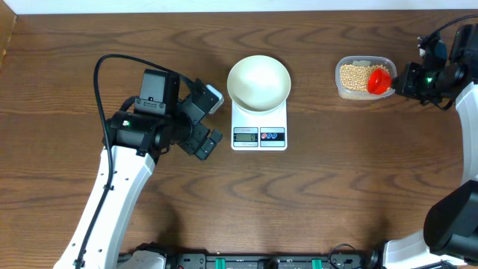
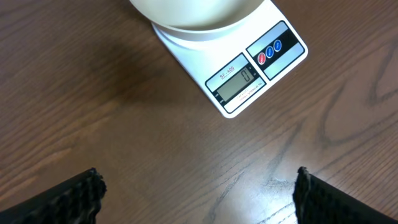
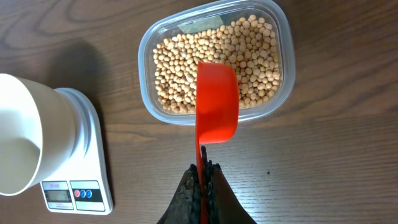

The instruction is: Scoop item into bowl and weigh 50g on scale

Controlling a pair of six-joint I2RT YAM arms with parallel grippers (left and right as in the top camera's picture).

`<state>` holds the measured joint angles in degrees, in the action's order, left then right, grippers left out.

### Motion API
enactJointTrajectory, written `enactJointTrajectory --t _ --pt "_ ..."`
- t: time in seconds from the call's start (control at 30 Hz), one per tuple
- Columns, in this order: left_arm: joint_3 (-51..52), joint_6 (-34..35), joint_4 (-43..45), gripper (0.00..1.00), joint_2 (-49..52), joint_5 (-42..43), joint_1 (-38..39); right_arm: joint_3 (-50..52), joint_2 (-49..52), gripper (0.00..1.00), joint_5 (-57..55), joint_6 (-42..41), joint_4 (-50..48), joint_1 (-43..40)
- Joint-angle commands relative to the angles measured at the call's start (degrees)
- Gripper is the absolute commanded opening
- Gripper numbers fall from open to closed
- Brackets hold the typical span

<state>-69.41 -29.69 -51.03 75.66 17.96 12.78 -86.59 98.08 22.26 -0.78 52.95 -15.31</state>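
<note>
The white bowl (image 1: 258, 82) sits on the white scale (image 1: 259, 133); its display (image 2: 237, 81) reads 0. The bowl looks empty from overhead. Tan beans (image 1: 355, 75) fill a clear tub (image 3: 283, 37) at the right. My right gripper (image 3: 203, 167) is shut on the handle of a red scoop (image 3: 216, 99), whose cup hangs over the beans (image 3: 180, 68) at the tub's near edge. My left gripper (image 2: 196, 186) is open and empty above bare table, left of the scale. The bowl (image 3: 18, 143) and the scale (image 3: 81, 186) also show in the right wrist view.
The table's far edge runs along the top of the overhead view. A black cable (image 1: 119, 63) loops over the left arm. Arm bases stand along the front edge (image 1: 246, 261).
</note>
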Motion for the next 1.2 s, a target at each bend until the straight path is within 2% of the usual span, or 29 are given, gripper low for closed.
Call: enactJointTrajectory --t 0.0,0.27,1.17 --pt "-0.15 0.57 0.42 0.98 0.33 0.79 -0.15 -1.33 -0.35 0.01 0.39 1.09 0.0 0.42" --pt "-0.15 0.59 3.96 0.98 0.33 -0.68 -0.15 -1.33 -0.35 0.01 0.39 1.09 -0.02 0.42" --pt "-0.15 0.59 3.98 0.98 0.33 -0.44 -0.15 -1.33 -0.35 0.01 0.39 1.09 -0.44 0.42"
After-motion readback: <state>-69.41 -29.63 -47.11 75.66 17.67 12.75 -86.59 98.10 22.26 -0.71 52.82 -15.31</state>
